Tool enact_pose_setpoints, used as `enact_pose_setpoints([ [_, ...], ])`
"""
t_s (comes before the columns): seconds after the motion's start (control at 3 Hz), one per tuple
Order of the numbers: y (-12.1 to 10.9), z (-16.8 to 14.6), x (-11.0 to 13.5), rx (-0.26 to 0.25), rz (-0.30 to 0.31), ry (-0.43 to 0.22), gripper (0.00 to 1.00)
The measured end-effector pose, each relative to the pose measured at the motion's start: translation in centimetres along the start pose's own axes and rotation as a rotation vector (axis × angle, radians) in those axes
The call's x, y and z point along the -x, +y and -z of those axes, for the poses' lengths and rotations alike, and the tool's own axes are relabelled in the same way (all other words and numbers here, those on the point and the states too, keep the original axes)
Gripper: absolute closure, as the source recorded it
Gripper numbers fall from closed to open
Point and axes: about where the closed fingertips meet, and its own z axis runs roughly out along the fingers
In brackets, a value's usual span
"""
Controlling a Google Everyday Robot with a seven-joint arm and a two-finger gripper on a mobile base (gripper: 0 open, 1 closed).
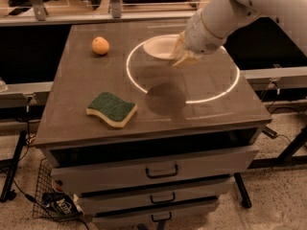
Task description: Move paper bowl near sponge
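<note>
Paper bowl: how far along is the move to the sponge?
Grasp and lift look done: the gripper holds the paper bowl by its rim above the table, round shadow beneath. In hand: the carry. Left: bringing it to the sponge near the front edge, setting down, releasing.
</note>
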Motion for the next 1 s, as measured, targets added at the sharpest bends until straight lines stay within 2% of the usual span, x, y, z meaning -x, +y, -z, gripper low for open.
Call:
enact_pose_setpoints([
  [0.33,2.4,-0.1,5.0,0.037,0.124,-0.108,1.0],
  [0.67,5.1,-1.8,8.0,0.11,0.203,-0.18,0.87],
  [1.0,7.3,-4.4,9.4,0.187,0.249,-0.215,0.64],
])
